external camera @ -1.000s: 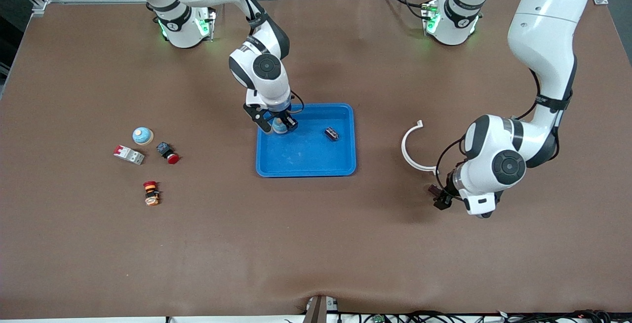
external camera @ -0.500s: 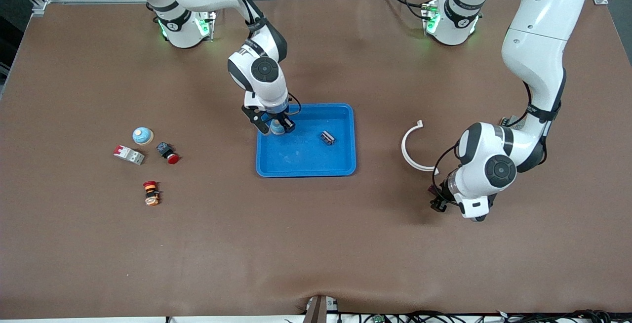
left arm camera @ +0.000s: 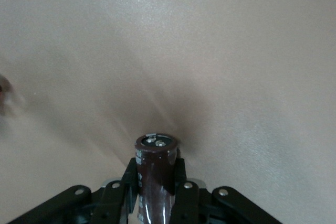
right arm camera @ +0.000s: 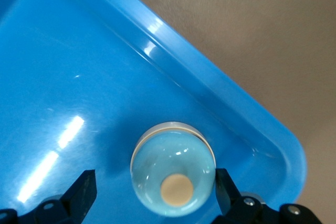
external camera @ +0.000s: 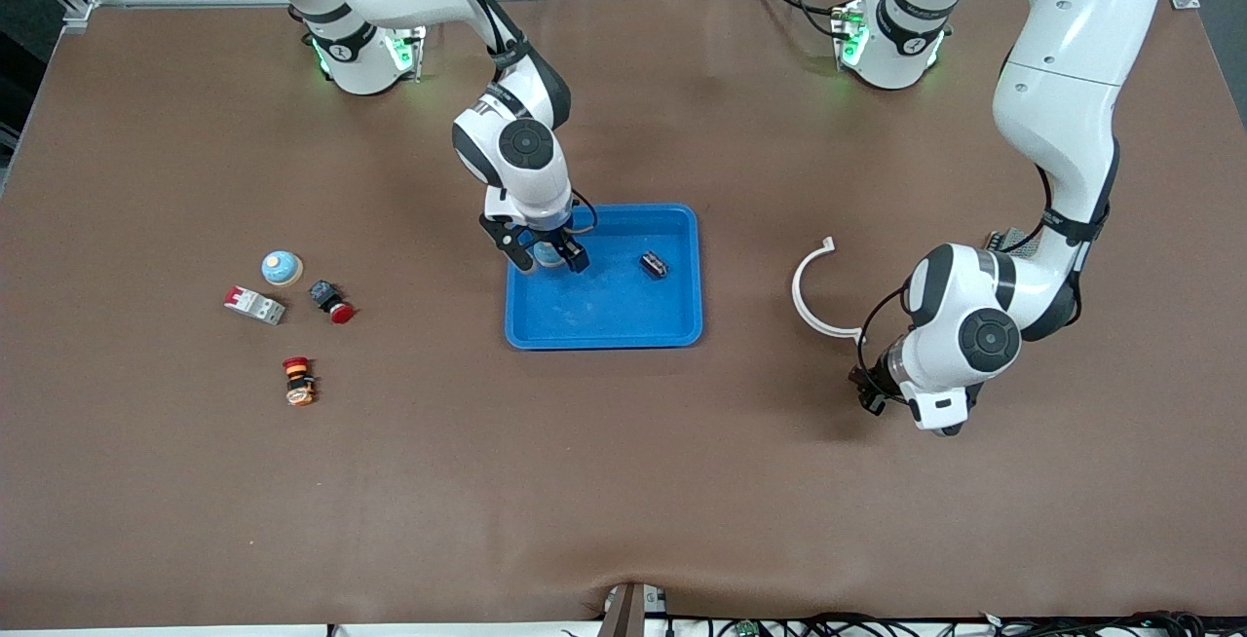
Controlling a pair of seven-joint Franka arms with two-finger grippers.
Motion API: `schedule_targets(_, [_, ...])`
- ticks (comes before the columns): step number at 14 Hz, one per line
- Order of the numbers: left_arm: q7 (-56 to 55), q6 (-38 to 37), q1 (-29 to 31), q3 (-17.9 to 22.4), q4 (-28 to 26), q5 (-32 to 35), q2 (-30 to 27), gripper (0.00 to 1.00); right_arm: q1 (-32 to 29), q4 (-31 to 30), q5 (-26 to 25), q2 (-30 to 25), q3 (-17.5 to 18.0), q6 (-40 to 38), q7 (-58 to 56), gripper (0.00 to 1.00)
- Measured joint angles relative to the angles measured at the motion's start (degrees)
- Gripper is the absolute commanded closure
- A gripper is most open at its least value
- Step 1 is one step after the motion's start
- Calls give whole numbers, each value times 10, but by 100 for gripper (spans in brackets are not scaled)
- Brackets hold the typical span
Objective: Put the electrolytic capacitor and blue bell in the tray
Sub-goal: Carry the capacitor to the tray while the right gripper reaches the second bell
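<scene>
The blue bell [right arm camera: 173, 177], a pale blue dome with a tan button on top, rests in the blue tray [external camera: 604, 311] at the corner nearest the right arm's base. My right gripper [external camera: 550, 255] stands open around the bell [external camera: 547, 254], one finger on each side, with a gap showing on one side. Toward the left arm's end of the table, my left gripper [external camera: 870, 393] hangs low over the bare mat. It is shut on the electrolytic capacitor [left arm camera: 156, 156], a dark brown cylinder that sticks out past its fingertips [left arm camera: 180, 174].
A small dark part [external camera: 654, 265] lies in the tray. A white curved piece [external camera: 857, 334] lies near the left gripper. Toward the right arm's end are a second pale blue dome [external camera: 281, 268], a red and white switch [external camera: 254, 305] and two red push buttons [external camera: 331, 302] [external camera: 298, 381].
My right gripper has opened and let go of the bell in the tray. My left gripper has shut on the capacitor.
</scene>
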Motion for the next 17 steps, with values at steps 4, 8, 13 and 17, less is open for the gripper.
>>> schedule_targets(4, [-15,-23,-9,-24,4,0,-23,100,-5,78,-3,-21,-5,-180,-94,0])
schedule_targets(8, [-89,-41,-49,-44,5,0,-52,100,-48,93,-7,-44,-13,-269,-332,0])
schedule_targets(13, [-254,-42,-145,-48,23,0,-55,100,-123,44,-71,-88,-21,-283,-548,0])
schedule_targets(17, [-398,-42,-207,-48,30,0,-51,100,-208,-55,-74,-158,-24,-187,-684,0])
